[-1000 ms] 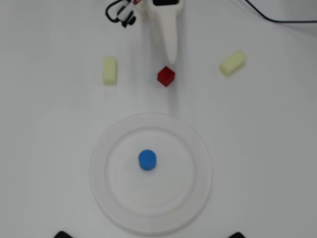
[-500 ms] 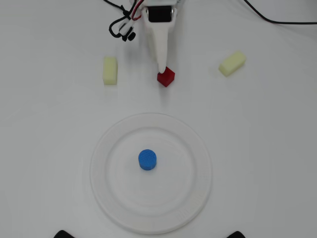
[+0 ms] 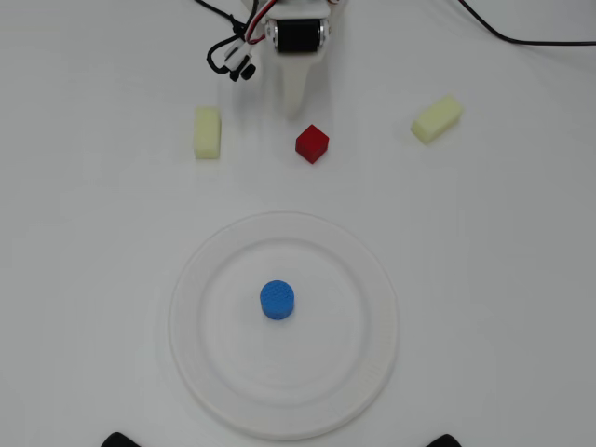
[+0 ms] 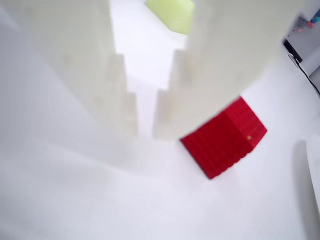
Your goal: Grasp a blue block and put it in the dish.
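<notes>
The blue block (image 3: 277,300) is sitting upright near the centre of the dish (image 3: 372,279) in the overhead view, resting on the flat inner part and well clear of the ribbed rim. Taking the dish as the landmark, the red cube (image 3: 312,143) is lying above its upper edge, apart from it, slightly right of the dish's middle. 2 pale yellow blocks are lying farther out: 1 (image 3: 207,132) is sitting above and left of the dish, and the other (image 3: 437,119) is lying tilted above and right of it.

The gripper (image 3: 295,110) is pointing down toward the dish from the top of the overhead view, its tip stopping just short of the red cube and well apart from the dish. In the wrist view its 2 white fingers (image 4: 120,105) are standing slightly parted with a narrow gap and nothing between them; the red cube (image 4: 227,140) is lying just beside the right finger, outside the gap. A black cable (image 3: 521,39) is running across the table's upper right corner.
</notes>
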`<state>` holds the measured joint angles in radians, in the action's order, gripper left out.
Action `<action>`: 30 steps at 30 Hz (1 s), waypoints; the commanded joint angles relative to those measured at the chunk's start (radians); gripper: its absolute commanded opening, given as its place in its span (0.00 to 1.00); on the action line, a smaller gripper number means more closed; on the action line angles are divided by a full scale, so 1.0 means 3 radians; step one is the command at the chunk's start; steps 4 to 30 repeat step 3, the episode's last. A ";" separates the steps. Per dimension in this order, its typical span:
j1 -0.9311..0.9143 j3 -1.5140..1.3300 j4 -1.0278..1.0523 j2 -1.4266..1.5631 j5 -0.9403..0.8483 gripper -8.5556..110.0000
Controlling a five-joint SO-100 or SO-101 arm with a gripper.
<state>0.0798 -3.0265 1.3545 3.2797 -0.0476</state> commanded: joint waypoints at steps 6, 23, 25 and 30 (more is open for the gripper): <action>-0.0026 -0.0276 0.0112 0.0557 -0.0133 0.07; -0.0026 -0.0276 0.0112 0.0557 -0.0133 0.07; -0.0026 -0.0276 0.0112 0.0557 -0.0133 0.07; -0.0026 -0.0276 0.0112 0.0557 -0.0133 0.07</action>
